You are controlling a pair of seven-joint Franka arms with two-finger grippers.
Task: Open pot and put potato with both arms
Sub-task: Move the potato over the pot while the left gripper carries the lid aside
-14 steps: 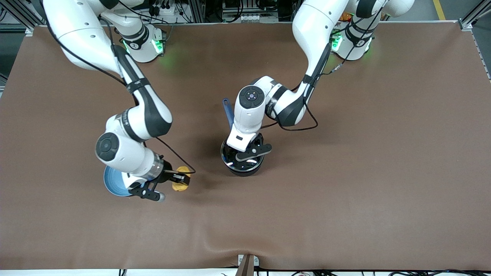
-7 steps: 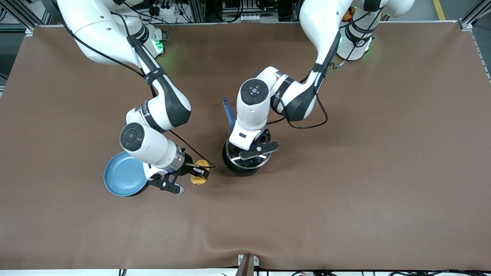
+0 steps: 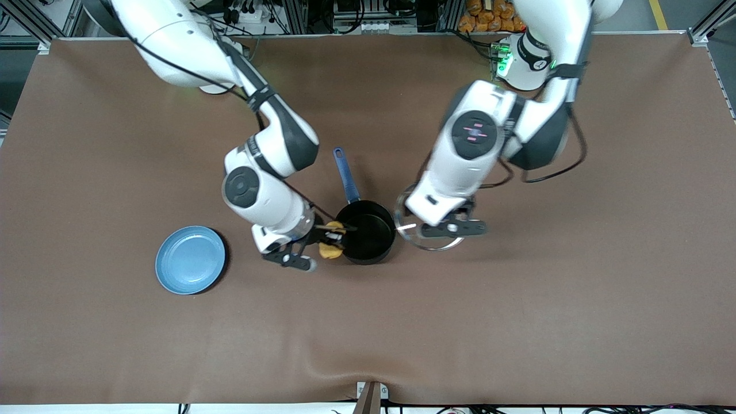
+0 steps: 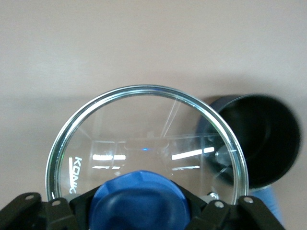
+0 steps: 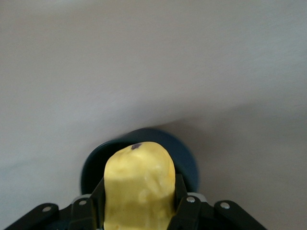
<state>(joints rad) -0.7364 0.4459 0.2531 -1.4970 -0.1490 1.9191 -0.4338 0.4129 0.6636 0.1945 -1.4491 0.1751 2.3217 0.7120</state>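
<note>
The pot stands open on the table, black inside, its blue handle pointing toward the robots' bases. My right gripper is shut on the yellow potato and holds it over the pot's rim at the right arm's side. In the right wrist view the potato sits between the jaws with the pot below. My left gripper is shut on the blue knob of the glass lid. It holds the lid beside the pot, toward the left arm's end.
A flat light-blue plate lies on the brown table cover toward the right arm's end, with nothing on it. Both arms reach in from the bases at the top of the front view.
My right gripper carried the potato from beside the plate to the pot's rim. My left gripper lifted the lid off the pot and moved it toward the left arm's end.
</note>
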